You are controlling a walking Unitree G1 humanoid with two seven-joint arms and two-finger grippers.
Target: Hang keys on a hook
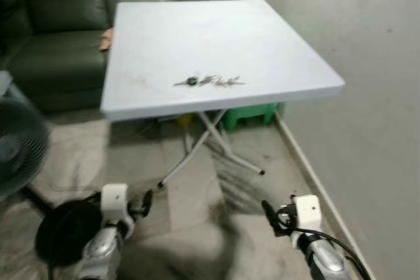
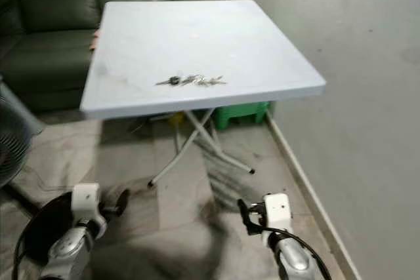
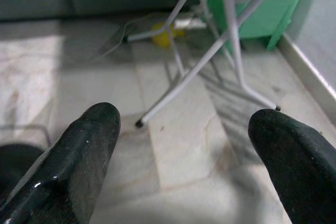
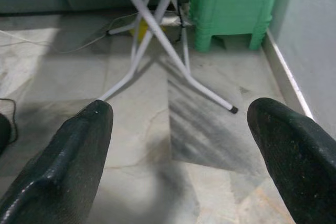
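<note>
A bunch of keys [image 1: 210, 81] lies flat on the white folding table [image 1: 262, 37], near its front edge. Both arms hang low over the floor, well below the tabletop. My left gripper [image 1: 146, 202] is at the lower left and my right gripper [image 1: 270, 216] at the lower right. In the wrist views the left gripper [image 3: 184, 145] and the right gripper [image 4: 181, 145] stand open, with nothing but the floor between the black fingers [image 3: 79, 156].
A dark green sofa [image 1: 59, 24] stands behind the table on the left. A grey wall [image 1: 367, 44] runs along the right. A green plastic stool [image 4: 233, 3] sits under the table by its white crossed legs [image 1: 210, 145]. A fan [image 1: 20, 149] with a black base [image 1: 65, 227] stands at the left.
</note>
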